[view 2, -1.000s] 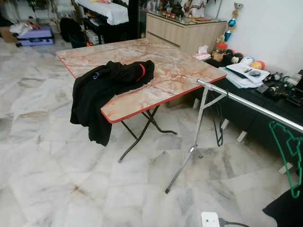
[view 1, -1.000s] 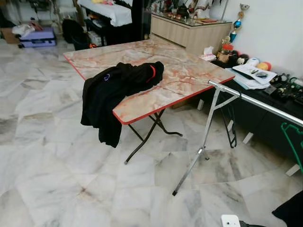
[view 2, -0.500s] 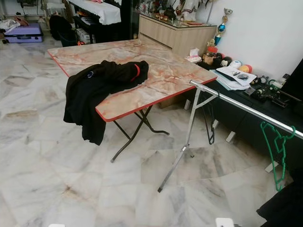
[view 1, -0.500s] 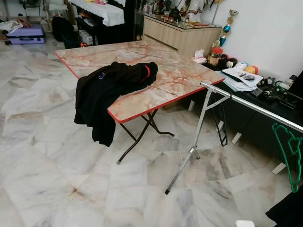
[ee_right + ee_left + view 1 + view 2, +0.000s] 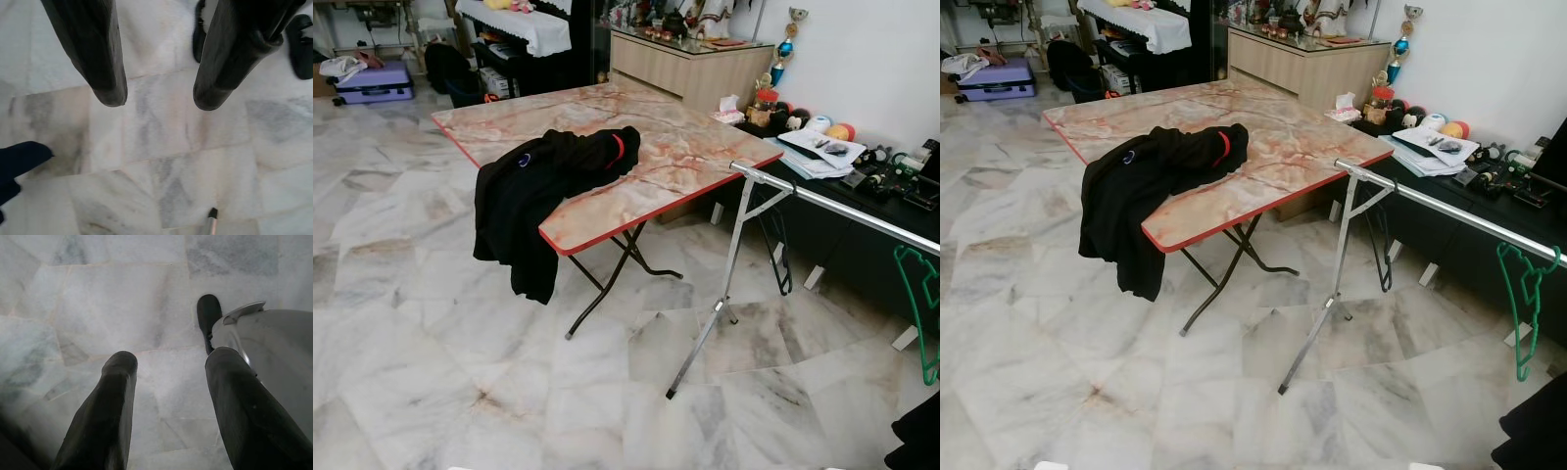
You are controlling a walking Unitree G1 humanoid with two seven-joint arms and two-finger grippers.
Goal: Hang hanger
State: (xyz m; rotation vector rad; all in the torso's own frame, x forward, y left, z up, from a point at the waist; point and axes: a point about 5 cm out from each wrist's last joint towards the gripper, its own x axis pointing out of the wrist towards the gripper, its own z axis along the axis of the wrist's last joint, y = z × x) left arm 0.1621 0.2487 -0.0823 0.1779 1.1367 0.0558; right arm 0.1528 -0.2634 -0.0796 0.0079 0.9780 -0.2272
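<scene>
A green hanger (image 5: 1526, 299) hangs on the silver rail (image 5: 832, 208) of a clothes rack at the right. A thin black hanger (image 5: 1383, 250) dangles near the rack's end post. A black jacket (image 5: 543, 191) with red trim is draped over the near corner of the marble-patterned folding table (image 5: 685, 147). In the left wrist view my left gripper (image 5: 168, 362) points down at the marble floor, open and holding nothing. In the right wrist view my right gripper (image 5: 156, 98) also hangs open over the floor tiles, with nothing between its fingers.
A low black cabinet (image 5: 862, 245) with clutter on top runs along the right wall behind the rack. A wooden sideboard (image 5: 705, 69) stands at the back and a purple suitcase (image 5: 374, 83) at far left. Dark cloth (image 5: 915, 441) lies at the bottom right.
The head camera has shifted, so the whole scene slides slightly in the picture. The table, jacket, rack and green hanger keep their places.
</scene>
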